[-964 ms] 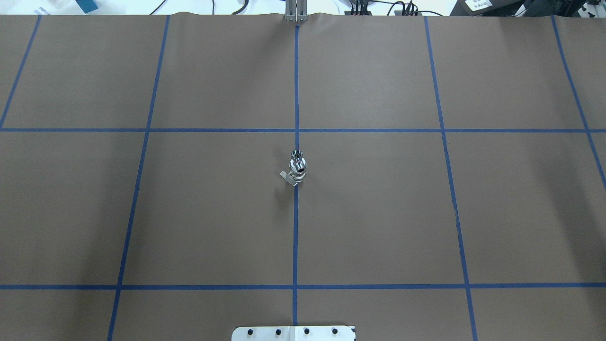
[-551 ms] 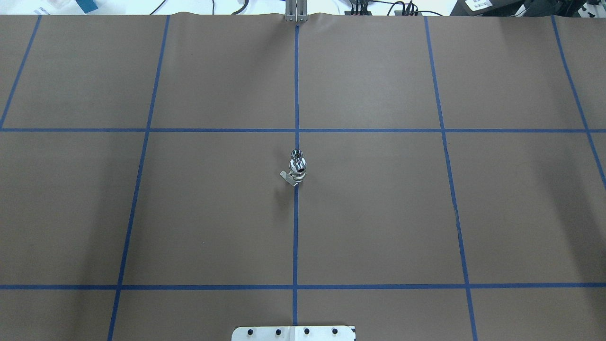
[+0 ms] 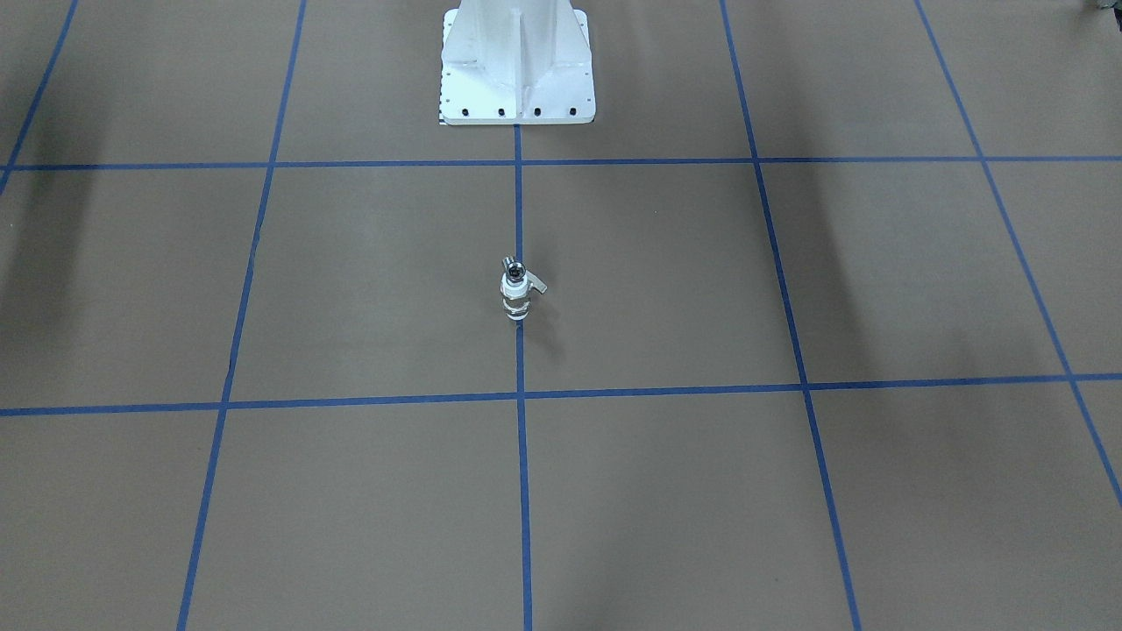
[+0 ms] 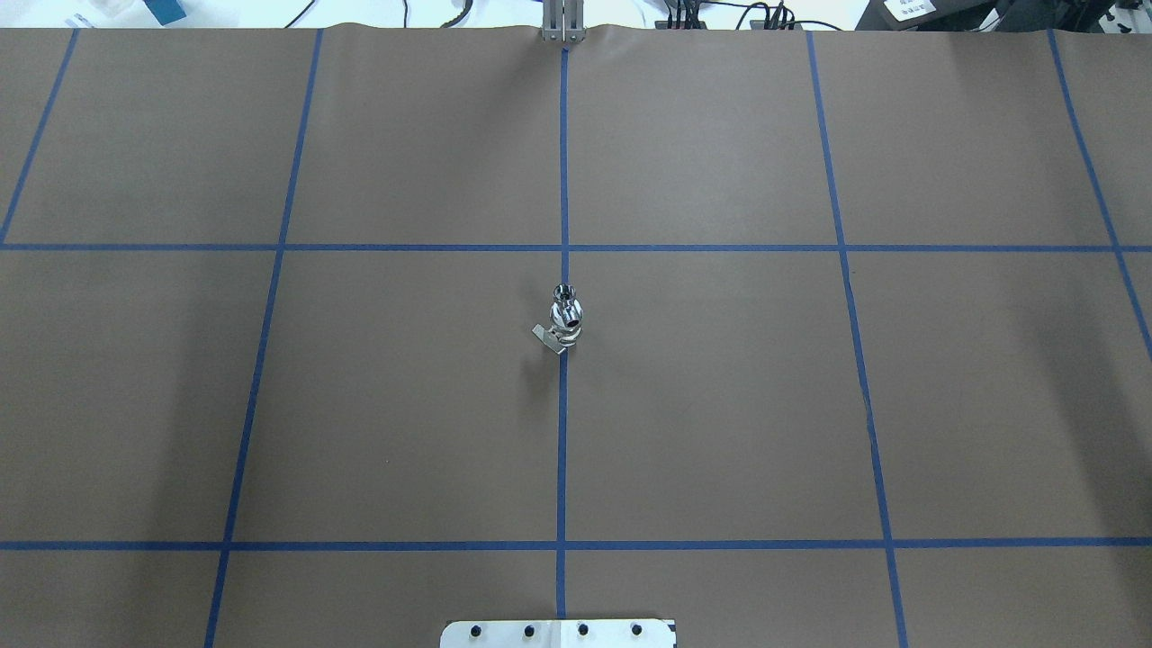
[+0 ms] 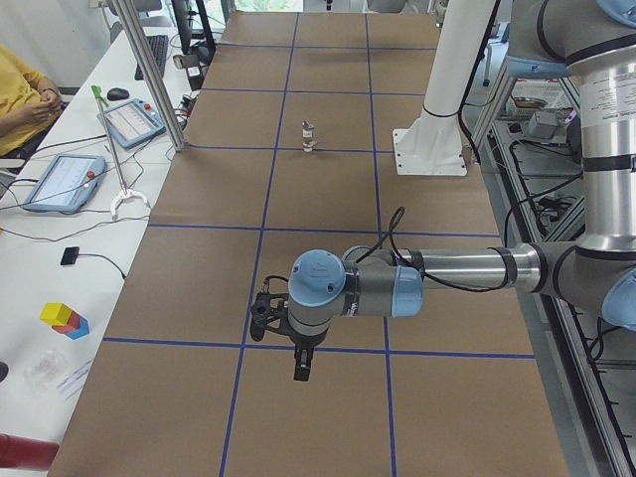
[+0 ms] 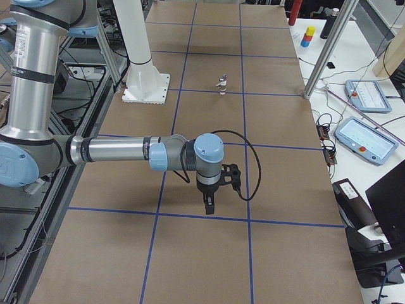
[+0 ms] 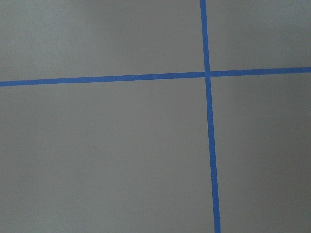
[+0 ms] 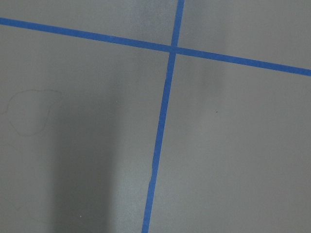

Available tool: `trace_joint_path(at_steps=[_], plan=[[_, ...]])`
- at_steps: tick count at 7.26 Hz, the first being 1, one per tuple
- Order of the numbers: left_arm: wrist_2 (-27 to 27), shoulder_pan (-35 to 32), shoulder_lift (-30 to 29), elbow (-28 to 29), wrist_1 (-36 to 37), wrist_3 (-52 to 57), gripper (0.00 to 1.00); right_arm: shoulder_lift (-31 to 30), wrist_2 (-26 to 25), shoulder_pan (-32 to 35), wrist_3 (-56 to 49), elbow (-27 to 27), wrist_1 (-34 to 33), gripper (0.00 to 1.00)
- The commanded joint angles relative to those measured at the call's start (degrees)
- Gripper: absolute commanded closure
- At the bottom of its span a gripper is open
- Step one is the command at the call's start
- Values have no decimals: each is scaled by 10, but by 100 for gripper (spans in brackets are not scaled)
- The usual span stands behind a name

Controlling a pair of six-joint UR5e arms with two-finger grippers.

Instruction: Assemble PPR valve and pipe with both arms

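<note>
Found valve point(image 4: 567, 319) standing upright on the table point(image 4: 720, 405), on the centre tape line point(image 4: 562, 450), mid-grid between the two cross lines. Noted its lever point(image 4: 548, 337) sticking out toward the robot's left. Logged a silver stub, read as the pipe point(image 4: 564, 292), at the valve's top end with its open mouth up. Cannot judge the join at this size. Confirmed from the front view: white body with silver bands, in front of the white pedestal point(image 3: 517, 61) and well apart from it.

Located left arm point(image 5: 447, 268) in the left side view only, with forearm level over the table and left gripper point(image 5: 301, 370) pointing down, well above the paper just by a cross line. Placed it well apart from valve. Cannot tell from this view whether its jaws stand wide or narrow.

Located right arm point(image 6: 114, 152) in the right side view only, in a like pose, with right gripper point(image 6: 209, 206) pointing down near a cross line, likewise well apart from valve. Cannot tell its jaw spacing either.

Got only brown paper and a blue tape crossing from each wrist camera.

Noted a person's yellow sleeve point(image 5: 20, 94) and a tablet point(image 5: 62, 182) on the side bench in the left side view.
</note>
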Motion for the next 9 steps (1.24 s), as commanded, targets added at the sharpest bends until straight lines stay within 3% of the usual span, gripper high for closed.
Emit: trace_joint_path(at_steps=[1, 9], plan=[[2, 0, 0, -1, 1, 0, 0, 0, 5, 0, 0, 0, 0, 0], [2, 0, 0, -4, 4, 0, 0, 1, 16, 0, 0, -2, 1, 0]])
